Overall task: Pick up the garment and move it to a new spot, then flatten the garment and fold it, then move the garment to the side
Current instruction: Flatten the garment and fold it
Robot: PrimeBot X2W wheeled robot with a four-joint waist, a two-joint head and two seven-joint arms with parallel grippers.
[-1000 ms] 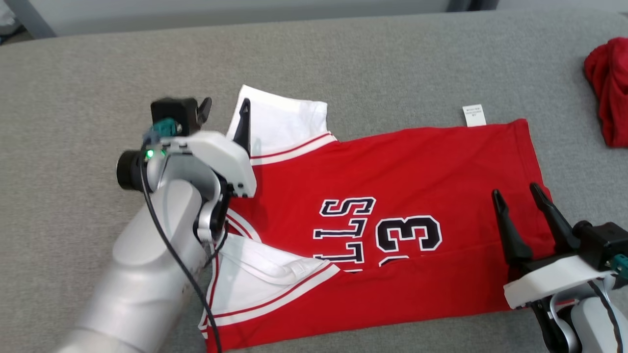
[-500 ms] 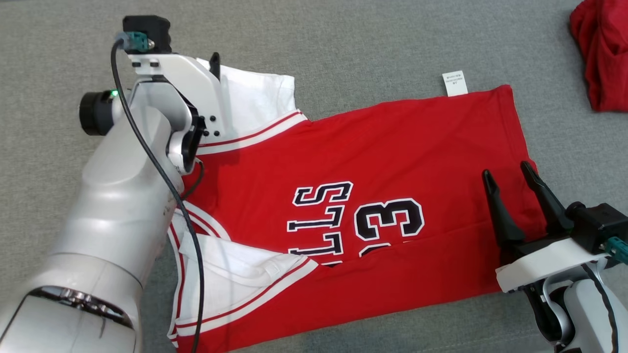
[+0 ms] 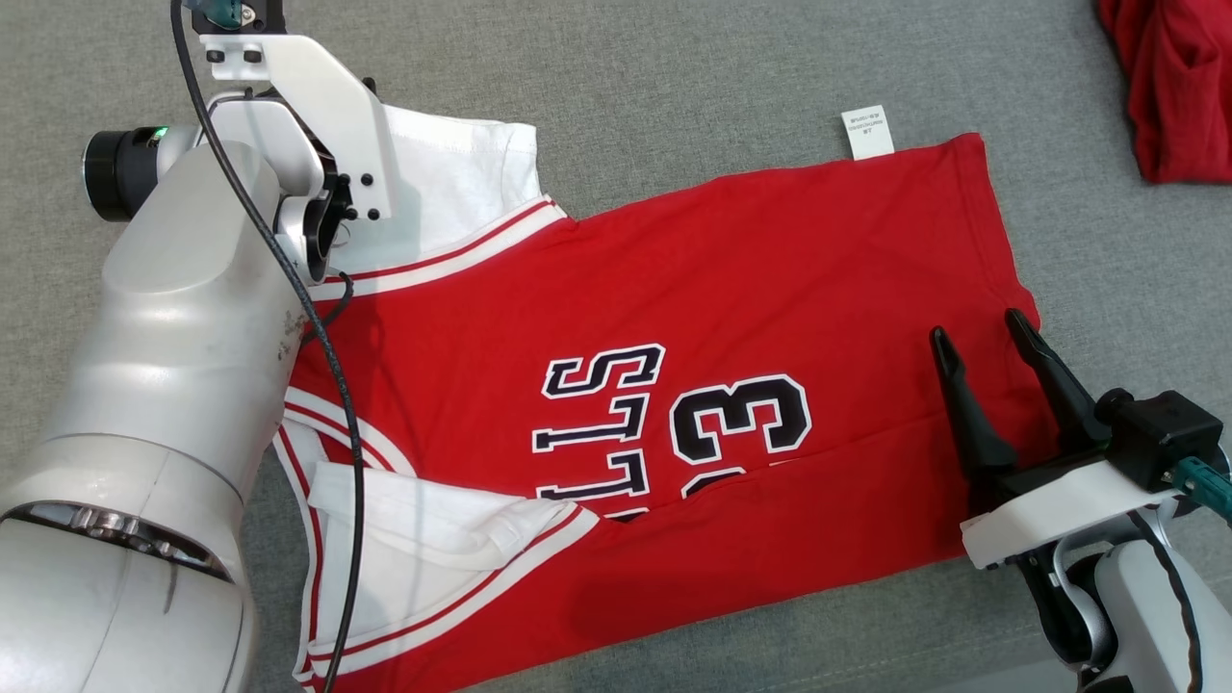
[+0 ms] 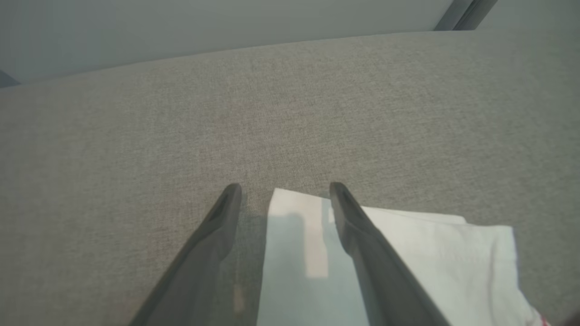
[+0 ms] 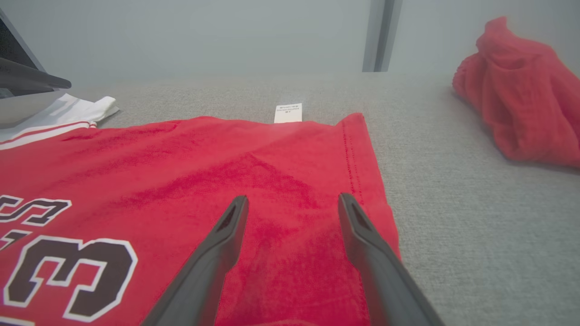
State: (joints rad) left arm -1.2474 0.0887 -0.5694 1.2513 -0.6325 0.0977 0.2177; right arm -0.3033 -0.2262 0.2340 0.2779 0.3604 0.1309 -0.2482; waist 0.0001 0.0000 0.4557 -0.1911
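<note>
The red jersey [image 3: 751,289] lies spread on the grey desk [image 3: 674,77]. The left claw [image 4: 285,194], fingers apart and holding nothing, straddles the corner of the far white sleeve [image 4: 408,253]. It has reached farther out since a second ago, and the head camera has dipped. The right claw [image 3: 977,329], also spread and empty, still hovers over the hem [image 3: 1001,250]. A crumpled red cloth [image 3: 1169,87] sits at the far right. The left forearm [image 3: 164,385] covers the jersey's left edge.

Soft matt cloth on the jersey [image 3: 731,289], coarse woven fabric on the grey surface [image 3: 674,96], glossy smooth shell on the left arm [image 3: 183,318], matt dark fingers [image 5: 213,262]
</note>
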